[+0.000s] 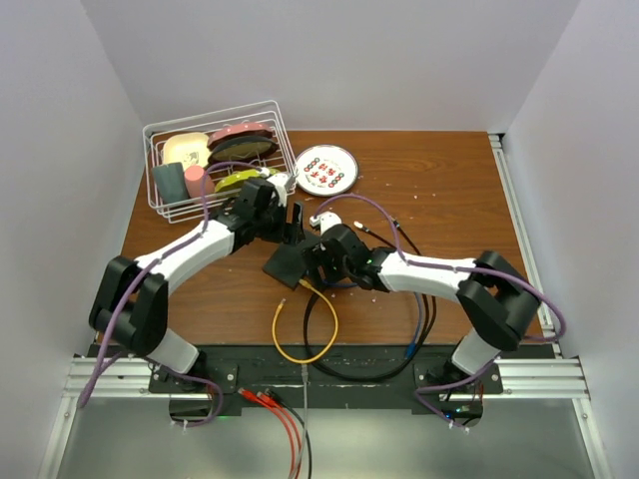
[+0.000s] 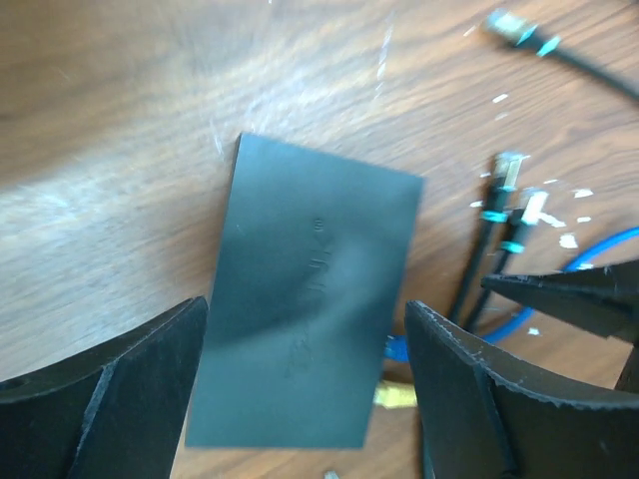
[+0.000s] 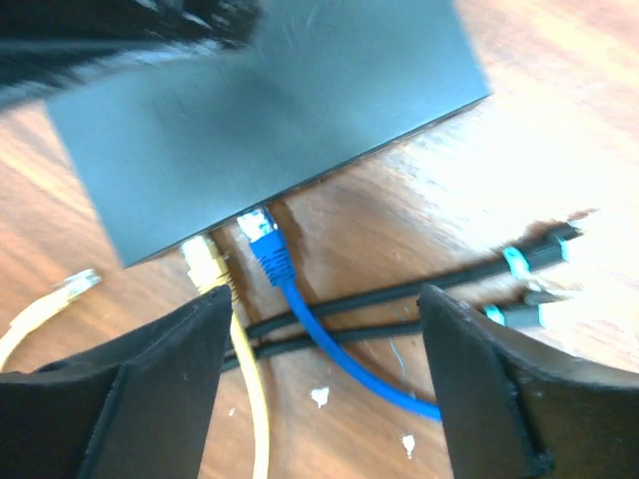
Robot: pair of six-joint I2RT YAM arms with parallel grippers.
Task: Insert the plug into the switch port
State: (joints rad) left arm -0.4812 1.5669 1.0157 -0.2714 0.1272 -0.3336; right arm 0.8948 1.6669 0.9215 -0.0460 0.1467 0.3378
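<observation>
The flat black box lies on the wooden table, its narrow port edge facing my right gripper. A blue plug sits with its clear tip in that edge; the switch port itself is hidden behind it. A yellow plug is set in the same edge beside it. My right gripper stands open just behind both plugs, holding nothing, with the blue cable running between its fingers. My left gripper hovers open over the black box, one finger on either side. Both grippers meet at the black box in the top view.
A white wire basket of dishes stands at the back left, a white plate beside it. Loose black cables with metal plugs lie right of the box. The yellow cable loops toward the near edge.
</observation>
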